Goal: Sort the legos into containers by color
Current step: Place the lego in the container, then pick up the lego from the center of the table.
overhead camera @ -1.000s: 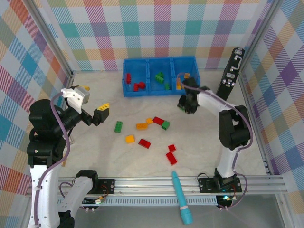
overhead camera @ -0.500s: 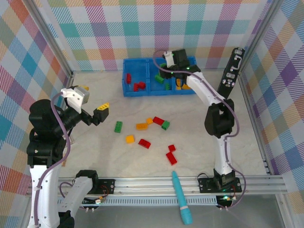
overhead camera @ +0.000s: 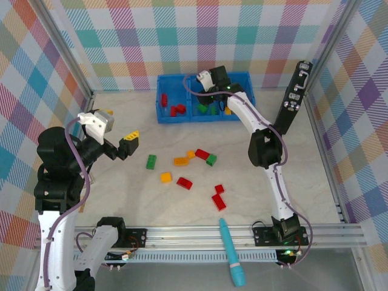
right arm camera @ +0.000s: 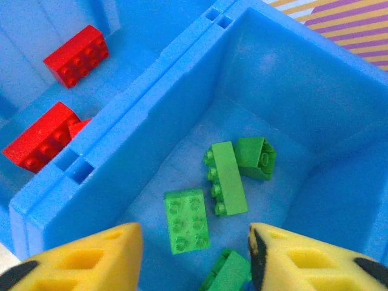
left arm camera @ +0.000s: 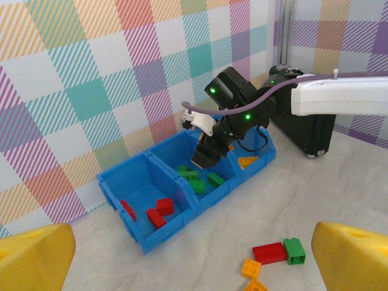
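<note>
We see the bin point(overhead camera: 160, 100) at the far edge of the table point(overhead camera: 121, 194), the right gripper point(right arm camera: 193, 257) parted and empty over its green compartment, the left gripper point(overhead camera: 129, 144) parted too, and loose bricks point(overhead camera: 202, 153) mid-table, which we judge light, rigid, best pinched across flat sides.

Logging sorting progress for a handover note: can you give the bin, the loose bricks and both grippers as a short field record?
container: blue plastic three-compartment bin, far side of table
left compartment: red plastic bricks
middle compartment: green plastic bricks
right compartment: orange plastic brick
right gripper: open, over middle compartment
left gripper: open, empty, at table's left
loose red bricks: four
loose green bricks: two
loose orange-yellow bricks: three
</note>
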{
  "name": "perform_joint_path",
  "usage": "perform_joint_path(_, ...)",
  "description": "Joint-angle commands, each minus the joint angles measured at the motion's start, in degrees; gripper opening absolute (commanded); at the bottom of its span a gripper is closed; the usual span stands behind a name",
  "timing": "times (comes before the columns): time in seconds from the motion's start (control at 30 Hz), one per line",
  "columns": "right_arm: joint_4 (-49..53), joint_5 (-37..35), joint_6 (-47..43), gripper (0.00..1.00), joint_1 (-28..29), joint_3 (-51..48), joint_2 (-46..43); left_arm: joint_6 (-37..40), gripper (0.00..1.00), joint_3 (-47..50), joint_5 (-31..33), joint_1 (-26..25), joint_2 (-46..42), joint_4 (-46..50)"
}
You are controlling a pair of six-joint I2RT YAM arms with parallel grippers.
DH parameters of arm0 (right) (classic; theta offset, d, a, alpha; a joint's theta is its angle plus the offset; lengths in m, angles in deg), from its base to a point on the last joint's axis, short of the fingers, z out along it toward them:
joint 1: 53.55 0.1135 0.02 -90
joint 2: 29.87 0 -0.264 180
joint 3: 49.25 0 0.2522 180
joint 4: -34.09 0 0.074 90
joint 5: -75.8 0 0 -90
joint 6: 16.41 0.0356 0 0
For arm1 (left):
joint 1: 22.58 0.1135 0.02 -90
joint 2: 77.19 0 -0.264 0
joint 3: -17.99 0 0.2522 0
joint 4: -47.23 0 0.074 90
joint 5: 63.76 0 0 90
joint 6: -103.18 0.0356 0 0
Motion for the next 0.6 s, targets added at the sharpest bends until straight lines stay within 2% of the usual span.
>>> perform_joint_path(0.0,2.20,-0.38,-1.66,0.55,0.49,0.57,-2.05,0.98,1.00,-0.39,-0.40,0.97,-0.46,-0.54)
perform_joint_path(0.2,5.57,-0.71,-0.26,0.55,0.75,-3.12,-7.24,0.89,1.00,-0.49,-0.58,0.97,-1.34,-0.54)
perform_joint_path(0.3,9.19,-1.48,2.82,0.57,1.53,-9.74,-13.47,0.80,1.00,-0.49,-0.89,0.97,-1.79,-0.61)
perform_joint_path(0.4,6.73,-0.25,4.00,0.63,2.95,-26.44,-23.46,0.67,1.00,-0.31,-1.17,0.97,-2.23,-0.88)
perform_joint_path(0.47,2.20,1.75,2.61,0.71,4.23,-39.80,-31.47,0.54,1.00,-0.36,-1.49,0.97,-2.33,-1.02)
perform_joint_path(0.57,0.19,6.79,3.01,0.78,4.82,-52.01,-38.82,0.28,1.00,-0.35,-2.28,0.97,-2.33,-1.42)
